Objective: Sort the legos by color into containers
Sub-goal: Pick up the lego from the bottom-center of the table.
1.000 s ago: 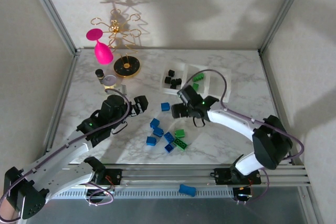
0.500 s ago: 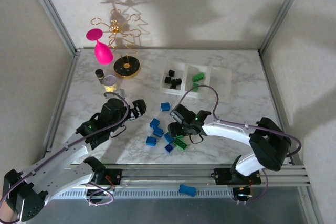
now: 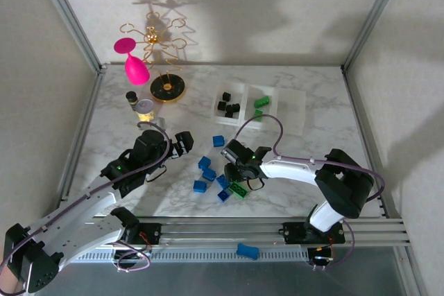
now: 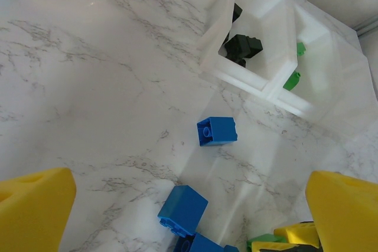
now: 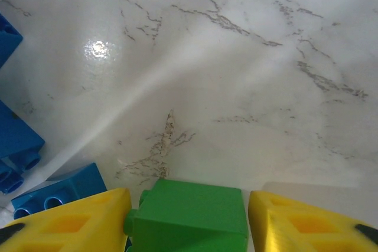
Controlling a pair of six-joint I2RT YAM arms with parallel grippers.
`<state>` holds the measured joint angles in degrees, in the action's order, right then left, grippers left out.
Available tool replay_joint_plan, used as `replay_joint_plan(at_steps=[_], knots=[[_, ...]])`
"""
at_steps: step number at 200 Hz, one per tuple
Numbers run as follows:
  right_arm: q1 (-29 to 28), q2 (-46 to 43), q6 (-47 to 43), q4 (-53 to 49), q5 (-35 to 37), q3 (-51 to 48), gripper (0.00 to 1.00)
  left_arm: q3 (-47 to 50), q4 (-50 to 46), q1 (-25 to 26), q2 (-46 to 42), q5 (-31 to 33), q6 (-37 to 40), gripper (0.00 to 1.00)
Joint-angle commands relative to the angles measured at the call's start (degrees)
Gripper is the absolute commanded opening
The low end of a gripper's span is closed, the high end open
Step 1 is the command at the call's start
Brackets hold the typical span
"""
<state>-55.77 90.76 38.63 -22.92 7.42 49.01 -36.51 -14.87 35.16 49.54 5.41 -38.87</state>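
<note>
Several blue legos [image 3: 209, 174] lie scattered mid-table, with a green lego [image 3: 239, 190] at their right edge. My right gripper [image 3: 236, 171] is low over this cluster. In its wrist view a green lego [image 5: 189, 219] sits between the yellow fingers [image 5: 71, 222], jaws open, with a narrow gap on the right side. My left gripper [image 3: 182, 142] hovers open to the left of the pile, nothing between its fingers; below it is bare marble. The white tray [image 3: 291, 112] holds black legos [image 3: 227, 105] in its left compartment and green legos [image 3: 261, 102] in the middle one.
A pink glass [image 3: 132, 60], a gold wire stand [image 3: 166, 88], a small jar [image 3: 145, 109] and a dark bottle [image 3: 131, 96] stand at the back left. One blue brick [image 3: 247, 251] lies on the rail in front of the table.
My right gripper has come from near the tray toward the near side and dropped over a green lego in the pile. The left arm shifted slightly nearer, then held still.
</note>
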Motion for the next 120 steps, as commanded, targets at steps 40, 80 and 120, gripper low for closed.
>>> replay_joint_plan(at_steps=[40, 80, 120], knots=[[-0.35, -1.45, 1.36, -0.42, 1.54, 0.53, 0.40, -0.75, 0.17, 0.00, 1.27, 0.29, 0.29, 1.00], [1.65, -4.08, 0.51, -3.20, 2.59, 4.54, 0.40, -2.02, 0.39, 0.00, 1.56, 0.30, 0.80, 1.00], [8.51, -5.18, -3.48, -5.30, 5.30, 10.30, 0.40, -3.60, 2.37, 0.04, 3.57, -0.48, 1.76, 1.00]])
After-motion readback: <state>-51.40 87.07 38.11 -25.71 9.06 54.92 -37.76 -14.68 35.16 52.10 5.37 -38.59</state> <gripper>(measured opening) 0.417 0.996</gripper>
